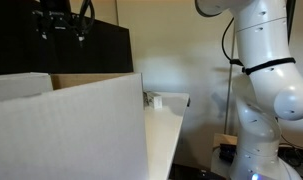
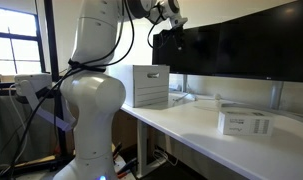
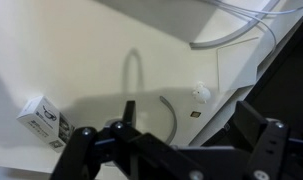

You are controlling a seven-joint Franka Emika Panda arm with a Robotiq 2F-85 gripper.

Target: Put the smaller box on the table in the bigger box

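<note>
The smaller box (image 2: 243,123), a flat white carton with dark print, lies on the white table (image 2: 191,135). In the wrist view it shows at the lower left (image 3: 43,120). The bigger box (image 1: 66,125), pale-walled with a brown inner edge, fills the near left of an exterior view. My gripper (image 2: 172,22) hangs high above the table in front of the dark monitor, and it also shows in an exterior view (image 1: 61,22). In the wrist view its jaws (image 3: 171,150) are spread wide with nothing between them, well above and to the right of the smaller box.
An upright white box (image 2: 151,85) stands on the table near the robot base. A wide black monitor (image 2: 241,45) lines the table's back. A thin curved cable (image 3: 172,115) and a small white object (image 3: 199,92) lie on the table below the gripper.
</note>
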